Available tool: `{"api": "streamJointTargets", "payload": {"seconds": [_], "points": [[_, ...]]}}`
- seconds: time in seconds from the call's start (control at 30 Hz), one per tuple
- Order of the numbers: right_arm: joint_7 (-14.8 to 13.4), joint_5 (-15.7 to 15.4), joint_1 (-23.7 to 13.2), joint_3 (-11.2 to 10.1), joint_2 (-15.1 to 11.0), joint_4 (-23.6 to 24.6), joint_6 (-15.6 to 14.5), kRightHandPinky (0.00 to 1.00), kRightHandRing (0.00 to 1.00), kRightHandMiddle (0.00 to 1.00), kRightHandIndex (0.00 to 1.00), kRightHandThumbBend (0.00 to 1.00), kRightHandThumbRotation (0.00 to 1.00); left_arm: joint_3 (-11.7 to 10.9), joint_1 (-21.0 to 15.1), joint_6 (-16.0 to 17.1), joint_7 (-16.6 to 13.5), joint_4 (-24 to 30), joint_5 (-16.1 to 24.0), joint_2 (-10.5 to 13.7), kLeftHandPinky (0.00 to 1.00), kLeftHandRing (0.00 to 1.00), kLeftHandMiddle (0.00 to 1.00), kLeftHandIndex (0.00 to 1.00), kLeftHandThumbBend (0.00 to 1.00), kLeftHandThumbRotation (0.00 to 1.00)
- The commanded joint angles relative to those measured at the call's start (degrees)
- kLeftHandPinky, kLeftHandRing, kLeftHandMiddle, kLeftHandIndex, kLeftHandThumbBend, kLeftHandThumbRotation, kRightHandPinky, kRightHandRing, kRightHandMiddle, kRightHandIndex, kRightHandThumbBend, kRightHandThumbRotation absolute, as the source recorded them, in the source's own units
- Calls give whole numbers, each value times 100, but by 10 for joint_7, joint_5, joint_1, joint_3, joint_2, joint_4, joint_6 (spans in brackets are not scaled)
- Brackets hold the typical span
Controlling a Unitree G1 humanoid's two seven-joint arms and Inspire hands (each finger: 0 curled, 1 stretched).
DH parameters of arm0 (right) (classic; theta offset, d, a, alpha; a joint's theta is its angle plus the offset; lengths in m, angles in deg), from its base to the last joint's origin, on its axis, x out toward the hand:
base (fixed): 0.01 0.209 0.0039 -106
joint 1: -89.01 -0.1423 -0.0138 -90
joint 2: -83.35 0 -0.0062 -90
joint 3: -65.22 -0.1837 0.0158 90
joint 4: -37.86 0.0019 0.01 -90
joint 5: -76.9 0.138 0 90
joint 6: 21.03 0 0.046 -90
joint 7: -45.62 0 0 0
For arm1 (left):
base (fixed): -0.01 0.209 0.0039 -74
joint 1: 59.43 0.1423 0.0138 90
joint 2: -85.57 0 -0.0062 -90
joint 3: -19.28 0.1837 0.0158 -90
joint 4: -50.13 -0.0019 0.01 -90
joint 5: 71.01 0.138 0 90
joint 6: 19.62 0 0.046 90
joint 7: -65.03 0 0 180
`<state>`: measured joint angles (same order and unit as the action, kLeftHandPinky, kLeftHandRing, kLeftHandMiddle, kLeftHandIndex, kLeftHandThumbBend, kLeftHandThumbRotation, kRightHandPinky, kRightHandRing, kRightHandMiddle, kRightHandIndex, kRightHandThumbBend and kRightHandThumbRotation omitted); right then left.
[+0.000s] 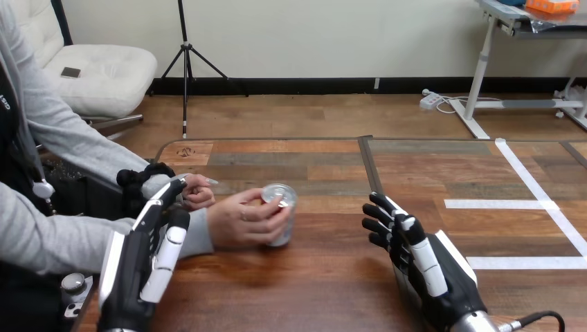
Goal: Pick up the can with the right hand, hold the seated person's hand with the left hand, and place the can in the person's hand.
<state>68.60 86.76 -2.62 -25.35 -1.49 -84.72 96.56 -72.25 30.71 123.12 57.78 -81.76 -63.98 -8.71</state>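
Now: can in the person's grip, both robot hands empty

The can [280, 214] stands upright on the desk [332, 283], left of centre, with the person's hand [241, 223] wrapped round its side. It looks smooth and fairly tall, so it could tip or roll away if those fingers loosen. The left robot hand [156, 242] lies close along the person's grey sleeve [197, 234]; a sideways nudge there might jog the arm and upset the can. A reach by the right robot hand [408, 242] would likely bump the person's fingers.

The left robot hand has its fingers straight and parted, clasping nothing, its tips near the person's second hand [199, 191]. Whether it touches the sleeve cannot be told. The right robot hand hovers above the desk, well apart from the can on its right, fingers loosely bent and holding nothing.
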Motion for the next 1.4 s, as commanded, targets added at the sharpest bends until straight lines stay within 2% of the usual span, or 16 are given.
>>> {"api": "streamJointTargets", "payload": {"seconds": [0.0,0.23,0.43,0.63,0.73,0.87,1.03,1.37], "points": [[5,24,-23,-24,9,17,18,98,94,94,96,92,100,-15,-24,39,-15,-8,-6,-12,96,94,90,84,51,96],[12,44,-28,-34,17,7,13,99,94,93,94,93,100,-17,-28,53,-40,-23,22,-12,98,95,91,85,49,95],[23,54,-32,-39,20,3,2,100,94,93,94,94,100,-14,-23,30,-52,-8,43,-5,100,99,96,90,51,98],[28,54,-32,-40,20,6,-13,100,94,92,93,95,100,-13,-24,20,-53,-8,43,-7,100,100,99,96,53,100],[28,51,-32,-41,23,7,-15,100,93,92,92,94,100,-11,-21,7,-37,-1,31,-6,100,100,100,97,55,100],[36,52,-33,-41,22,9,-22,100,93,91,92,94,100,-12,-23,5,-20,-1,11,-11,100,100,100,99,57,100],[44,52,-33,-42,21,11,-26,100,93,91,91,93,100,-14,-26,4,-13,-3,1,-15,100,100,100,100,54,100],[40,49,-35,-45,25,12,-32,98,92,90,91,93,100,-14,-21,-10,27,8,-40,-21,100,100,100,99,51,100]]}}
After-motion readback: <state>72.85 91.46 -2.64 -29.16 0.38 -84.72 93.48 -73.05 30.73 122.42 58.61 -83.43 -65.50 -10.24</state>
